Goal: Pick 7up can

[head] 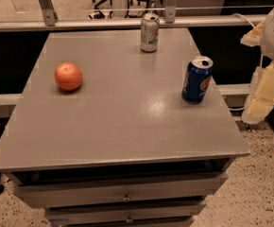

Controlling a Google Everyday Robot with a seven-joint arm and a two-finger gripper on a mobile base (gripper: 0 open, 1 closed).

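Observation:
The 7up can point(149, 32) is slim and silvery-white with faint green markings. It stands upright near the far edge of the grey table point(127, 126), right of centre. My gripper point(263, 96) shows as pale cream parts at the right edge of the camera view. It is beyond the table's right side, well away from the 7up can and nearer to the blue can.
A dark blue can point(197, 79) with a red-white logo stands upright near the table's right edge. An orange fruit point(68, 76) lies on the left. Drawers point(123, 193) sit under the tabletop. A rail point(104, 23) runs behind the table.

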